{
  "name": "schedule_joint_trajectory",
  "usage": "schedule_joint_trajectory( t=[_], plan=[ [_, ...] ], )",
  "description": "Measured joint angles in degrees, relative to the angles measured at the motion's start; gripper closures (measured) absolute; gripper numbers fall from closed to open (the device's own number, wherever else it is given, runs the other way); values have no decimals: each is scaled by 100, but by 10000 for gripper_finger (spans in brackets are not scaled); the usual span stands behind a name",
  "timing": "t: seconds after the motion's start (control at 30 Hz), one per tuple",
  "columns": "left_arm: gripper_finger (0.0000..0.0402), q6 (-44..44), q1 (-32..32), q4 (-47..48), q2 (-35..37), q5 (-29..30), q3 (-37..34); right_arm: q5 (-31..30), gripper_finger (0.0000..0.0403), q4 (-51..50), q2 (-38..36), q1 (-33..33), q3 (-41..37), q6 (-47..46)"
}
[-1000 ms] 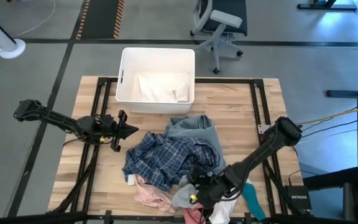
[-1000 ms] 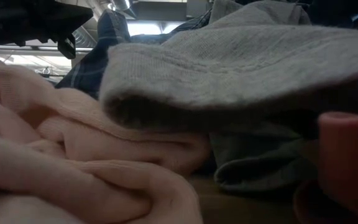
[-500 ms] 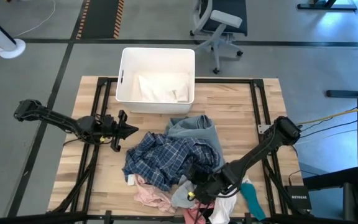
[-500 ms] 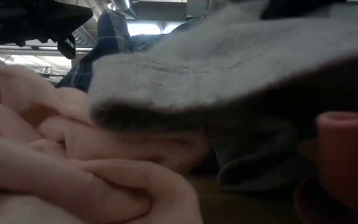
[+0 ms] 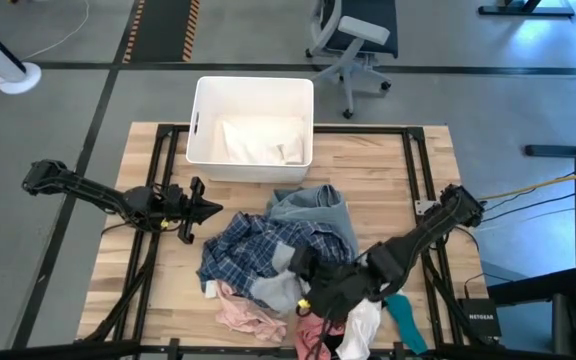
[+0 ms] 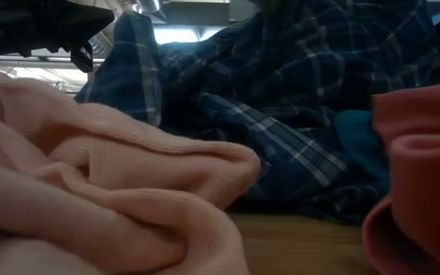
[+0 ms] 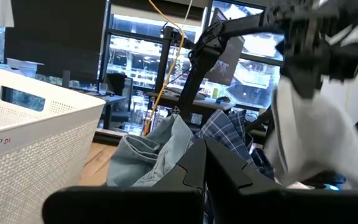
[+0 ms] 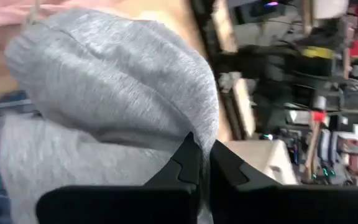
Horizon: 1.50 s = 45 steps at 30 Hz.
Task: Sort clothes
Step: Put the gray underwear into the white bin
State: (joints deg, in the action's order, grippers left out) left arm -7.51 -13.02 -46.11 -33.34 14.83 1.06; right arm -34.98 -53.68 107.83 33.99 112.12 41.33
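The clothes lie heaped at the table's near middle: a navy-white plaid shirt [image 5: 260,248], a light blue denim piece [image 5: 313,206], a pink item [image 5: 240,316], a white one [image 5: 364,325] and a teal one [image 5: 404,320]. My right gripper [image 5: 306,283] hovers over the heap's near side, shut on a grey garment [image 5: 276,291]. My left gripper [image 5: 206,209] is shut on nothing, left of the heap, and points toward it. The low view shows the pink item [image 6: 90,198] in front of the plaid shirt [image 6: 281,99]. My right gripper pinches a bunched fold of the grey garment [image 8: 185,127] between its two fingers; how many layers cannot be told. In the left wrist view the garment [image 7: 309,137] hangs slack below the fingers, over the heap. Whether its lower end still rests on the heap I cannot tell.
A white plastic bin [image 5: 200,130] stands at the table's far edge with a white cloth [image 5: 263,140] inside. A coral-red item [image 6: 422,191] lies at the heap's near right. Bare wood shows to the left and far right of the heap. An office chair [image 5: 353,40] stands beyond the table.
My right gripper has shut on the grey garment and risen, drifting a little toward the far-left. The garment has come up off the heap and out of the low view, which now shows the plaid shirt and teal item it covered.
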Motion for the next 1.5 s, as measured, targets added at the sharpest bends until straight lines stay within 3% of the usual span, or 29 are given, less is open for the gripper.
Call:
schedule_joint_trajectory(
  t=[0.23,0.47,0.73,0.93,1.13,1.37,1.5],
  plan=[
    [402,-16,-1,-2,0,0,0,-575,360,-375,-9,-763,970,654],
    [402,0,-2,-2,0,0,0,-592,383,-461,-9,-2119,1254,1191],
    [402,2,0,-2,0,0,0,85,372,-24,-7,-3848,1252,1272],
    [402,155,0,-4,0,0,0,990,377,634,38,-4751,1252,1082],
    [402,188,0,-6,-1,0,-1,1635,354,935,228,-5261,1252,660],
    [402,177,0,-7,-2,0,-2,1817,313,988,556,-5352,1250,391],
    [402,175,0,-7,-2,0,-2,1823,271,1004,630,-5341,1250,391]
  ],
)
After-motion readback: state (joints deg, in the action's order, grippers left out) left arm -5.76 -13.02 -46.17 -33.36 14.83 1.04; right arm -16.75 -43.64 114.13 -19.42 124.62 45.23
